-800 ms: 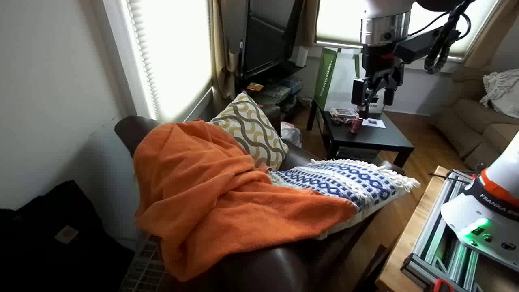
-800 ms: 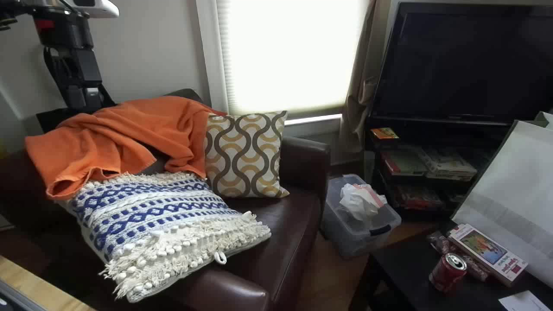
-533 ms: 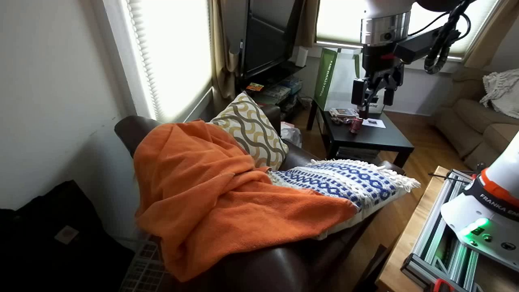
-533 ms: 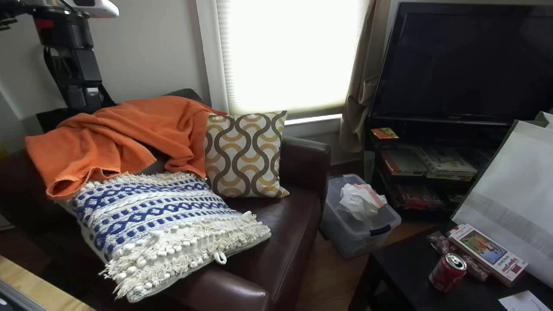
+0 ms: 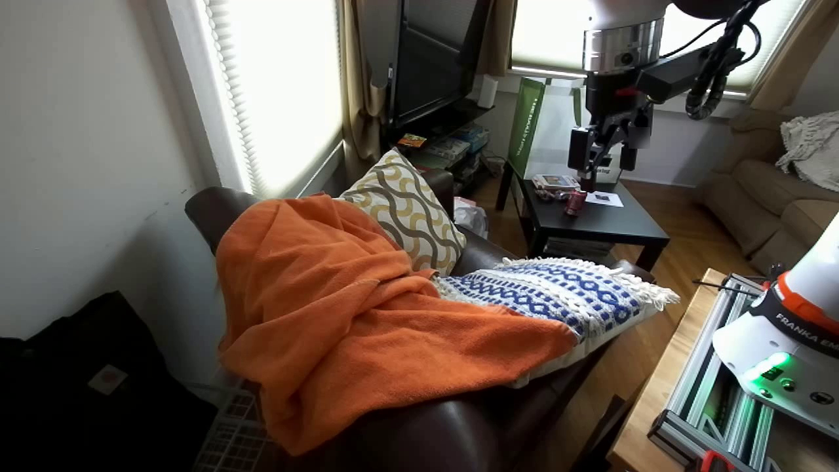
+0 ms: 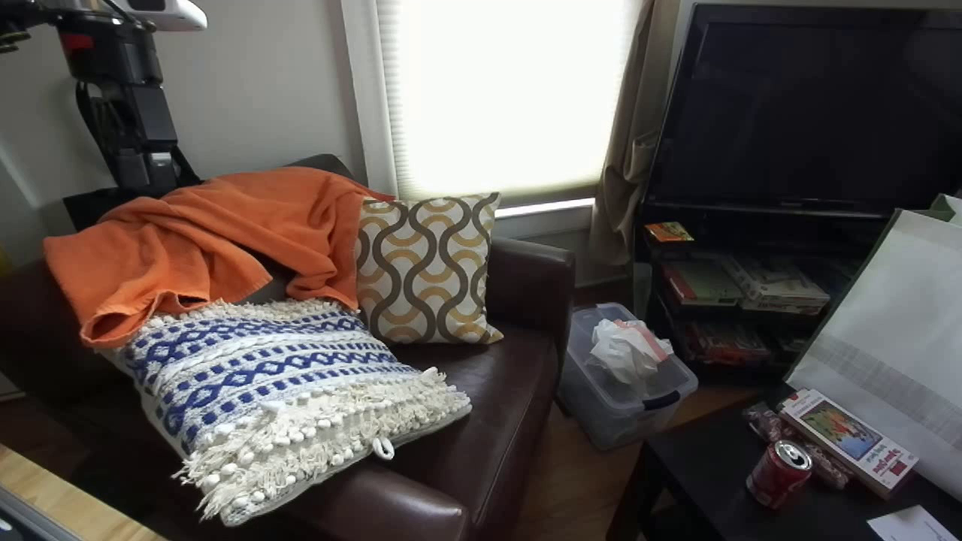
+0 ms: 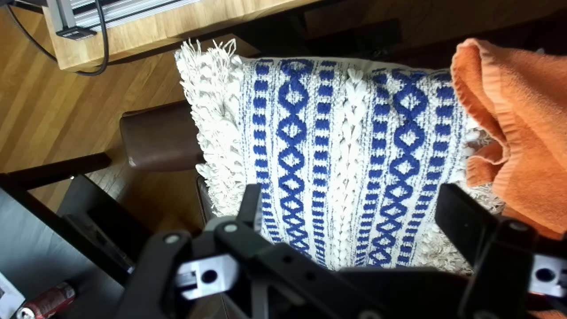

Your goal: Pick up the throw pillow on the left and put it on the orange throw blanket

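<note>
Nothing has visibly moved since the earlier frame: we see the gripper [image 7: 347, 208] spread wide, empty, and judge pickup of the throw pillow [image 6: 427, 272] unstarted.

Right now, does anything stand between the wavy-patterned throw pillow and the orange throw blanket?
Nothing visible does: in both exterior views the wavy-patterned throw pillow sits directly beside the orange throw blanket, their edges meeting in view.

I saw pale blinds [image 6: 503, 98] glowing near a dark television [image 6: 812, 113], a brown armchair [image 6: 488, 376] by the grey wall [image 6: 255, 83], and wooden floorboards [image 7: 44, 110].
</note>
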Available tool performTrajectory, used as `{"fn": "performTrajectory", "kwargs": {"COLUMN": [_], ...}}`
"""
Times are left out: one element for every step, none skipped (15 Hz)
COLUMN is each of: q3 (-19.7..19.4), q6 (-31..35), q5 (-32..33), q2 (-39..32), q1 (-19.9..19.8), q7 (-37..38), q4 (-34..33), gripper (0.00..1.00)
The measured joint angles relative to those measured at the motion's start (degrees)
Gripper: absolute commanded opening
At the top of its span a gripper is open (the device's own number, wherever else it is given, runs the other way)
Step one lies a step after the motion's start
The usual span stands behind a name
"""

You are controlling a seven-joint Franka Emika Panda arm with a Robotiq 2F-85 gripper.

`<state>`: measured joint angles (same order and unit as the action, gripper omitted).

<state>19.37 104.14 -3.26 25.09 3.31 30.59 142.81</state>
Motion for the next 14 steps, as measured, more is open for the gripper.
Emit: {"fn": "performTrajectory", "kwargs": {"q3": [0.0,0.0,0.0,0.0,0.0,-0.1,-0.3,-0.4,-0.6,-0.7,-0.9,-1.2,-1.6,-2.1], "q6": [0.0,0.0,0.0,0.0,0.0,0.0,0.0,0.0,0.0,0.0,0.1,0.1,0.3,0.7], "q5": [0.0,0.0,0.0,0.0,0.0,0.1,0.2,0.5,1.0,1.8,2.8,3.6,4.4,5.1], "q2": [0.0,0.0,0.0,0.0,0.0,0.0,-0.1,-0.2,-0.6,-1.2,-2.1,-3.2,-4.5,-5.9], "q1": [0.0,0.0,0.0,0.0,0.0,0.1,0.2,0.2,0.2,0.2,0.1,0.0,-0.2,-0.3], "q7": [0.0,0.0,0.0,0.0,0.0,0.0,0.0,0.0,-0.1,-0.2,-0.2,-0.2,-0.2,-0.2], "q4": [0.0,0.0,0.0,0.0,0.0,0.0,-0.2,-0.6,-1.5,-2.6,-4.1,-5.7,-7.5,-9.2], "gripper": [1.0,1.0,1.0,1.0,1.0,1.0,1.0,1.0,1.0,1.0,1.0,1.0,1.0,1.0]}}
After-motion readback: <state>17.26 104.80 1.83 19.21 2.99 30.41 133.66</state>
